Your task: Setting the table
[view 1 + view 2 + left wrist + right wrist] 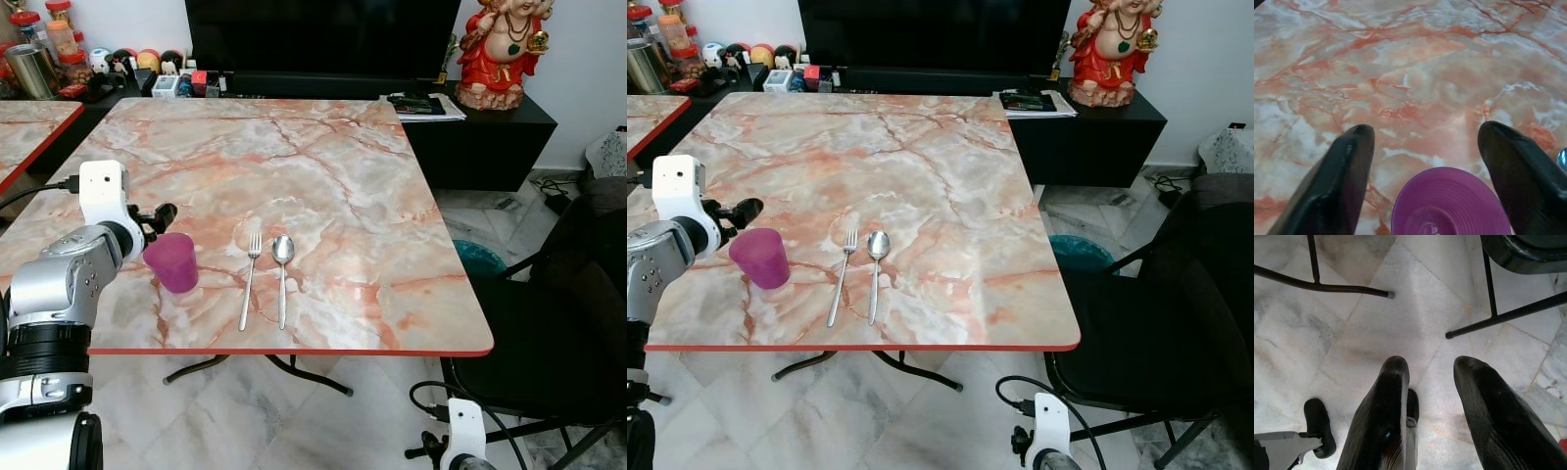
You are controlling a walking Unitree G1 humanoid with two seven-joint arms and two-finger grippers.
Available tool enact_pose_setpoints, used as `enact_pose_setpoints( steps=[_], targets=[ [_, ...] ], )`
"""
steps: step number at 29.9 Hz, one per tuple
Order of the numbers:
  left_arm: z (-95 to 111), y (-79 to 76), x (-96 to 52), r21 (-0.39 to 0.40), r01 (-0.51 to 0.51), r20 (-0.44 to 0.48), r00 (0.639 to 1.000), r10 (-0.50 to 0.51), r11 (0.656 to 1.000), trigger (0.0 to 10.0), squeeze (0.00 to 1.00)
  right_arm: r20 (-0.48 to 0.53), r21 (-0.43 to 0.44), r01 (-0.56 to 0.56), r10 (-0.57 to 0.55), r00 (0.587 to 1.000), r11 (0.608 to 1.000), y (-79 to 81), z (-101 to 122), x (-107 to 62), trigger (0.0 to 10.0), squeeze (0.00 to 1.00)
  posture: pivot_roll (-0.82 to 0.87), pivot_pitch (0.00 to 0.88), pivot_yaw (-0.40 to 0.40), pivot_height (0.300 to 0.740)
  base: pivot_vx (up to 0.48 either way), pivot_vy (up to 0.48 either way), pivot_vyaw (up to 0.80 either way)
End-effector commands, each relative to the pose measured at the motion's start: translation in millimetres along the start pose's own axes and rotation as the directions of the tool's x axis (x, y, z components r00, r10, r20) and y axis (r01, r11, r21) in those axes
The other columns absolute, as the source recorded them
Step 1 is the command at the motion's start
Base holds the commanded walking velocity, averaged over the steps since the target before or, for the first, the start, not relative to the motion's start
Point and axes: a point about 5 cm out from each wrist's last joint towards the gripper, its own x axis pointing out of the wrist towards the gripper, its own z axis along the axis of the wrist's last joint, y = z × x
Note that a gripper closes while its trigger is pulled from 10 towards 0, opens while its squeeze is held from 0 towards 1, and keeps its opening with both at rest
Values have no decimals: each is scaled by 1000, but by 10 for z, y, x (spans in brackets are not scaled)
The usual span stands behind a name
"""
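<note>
A purple plastic cup [172, 261] stands upright on the marble table [323, 176] near its front left corner. To the cup's right a fork [250, 279] and a spoon [282, 262] lie side by side, handles toward the front edge. My left gripper [157, 217] hovers just behind and above the cup, open. In the left wrist view the cup's rim [1449, 200] sits low between the spread fingers [1352, 171], with no contact. My right gripper [1431, 361] hangs open below table height over the floor tiles, holding nothing.
A black chair [549, 323] stands close to the table's right side. Behind the table a dark TV cabinet [470, 137] carries a red statue [500, 49], papers and small jars. A second marble table [29, 127] is at the far left. Table legs [1327, 286] cross the floor.
</note>
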Motion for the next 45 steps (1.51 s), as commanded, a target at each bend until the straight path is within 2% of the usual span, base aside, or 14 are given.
enact_pose_setpoints(
  steps=[1, 2, 3, 14, 20, 24, 27, 34, 36, 37, 38, 41, 42, 45],
  targets=[
    [-46, 9, 11, 8, -8, -29, 1000, 8, 1000, 10000, 1000, -12, 15, 8, -7, 1000, 1000, -4, -37, -4, 10000, 0, 49, 9, -21, 740, 0, 0, 0],
    [-67, 3, 20, 4, -12, -38, 999, 12, 1000, 10000, 627, -15, 12, 6, -6, 1000, 1000, 0, -39, -4, 10000, 0, 49, 9, -20, 740, 0, 0, 0],
    [-82, 6, 27, 9, -23, -48, 999, 23, 1000, 10000, 0, -16, 12, 6, -6, 1000, 1000, 2, -40, -3, 10000, 0, 48, 7, -20, 740, 0, 0, 0],
    [-223, 65, 50, 55, -83, -113, 990, 89, 995, 10000, 0, -9, 21, 14, -14, 1000, 1000, -3, -33, -3, 10000, 0, 46, 18, -22, 740, 0, 0, 0],
    [-276, 86, 56, 33, -103, -130, 986, 106, 994, 10000, 0, -9, 20, 17, -16, 1000, 1000, -6, -29, -3, 10000, 0, 46, 26, -24, 740, 0, 0, 0],
    [-324, 104, 63, 50, -121, -148, 981, 127, 991, 10000, 0, -7, 22, 19, -19, 1000, 1000, -7, -25, -2, 10000, 0, 47, 28, -24, 740, 0, 0, 0],
    [-365, 99, 71, 27, -124, -157, 979, 127, 992, 10000, 0, -5, 25, 19, -19, 1000, 1000, -8, -19, -2, 10000, 0, 43, 30, -26, 740, 0, 0, 0],
    [-405, 121, 75, 34, -133, -168, 976, 137, 990, 9843, 0, -3, 24, 18, -18, 1000, 1000, -10, -13, -2, 10000, 0, 41, 32, -29, 740, 0, 0, 0],
    [-424, 126, 72, 35, -134, -172, 975, 138, 990, 8431, 0, -2, 23, 19, -19, 1000, 1000, -14, -13, -2, 10000, 0, 43, 34, -29, 740, 0, 0, 0],
    [-428, 126, 72, 36, -134, -173, 975, 138, 990, 8431, 0, -2, 22, 19, -19, 1000, 1000, -15, -13, -2, 10000, 0, 43, 34, -29, 740, 0, 0, 0],
    [-432, 125, 72, 36, -134, -174, 975, 138, 990, 1608, 0, -3, 22, 19, -19, 1000, 1000, -15, -13, -2, 10000, 0, 43, 34, -29, 740, 0, 0, 0],
    [-432, 126, 73, 35, -135, -173, 975, 140, 990, 1608, 0, -3, 22, 19, -19, 1000, 1000, -15, -13, -2, 10000, 0, 43, 34, -29, 740, 0, 0, 0],
    [-438, 131, 75, 32, -140, -175, 974, 144, 990, 0, 0, -4, 21, 18, -18, 1000, 1000, -14, -12, -2, 10000, 0, 44, 37, -30, 740, 0, 0, 0],
    [-443, 139, 78, 30, -144, -176, 973, 148, 989, 0, 0, -3, 21, 18, -18, 1000, 1000, -13, -10, -2, 10000, 0, 43, 38, -29, 740, 0, 0, 0]
  ],
)
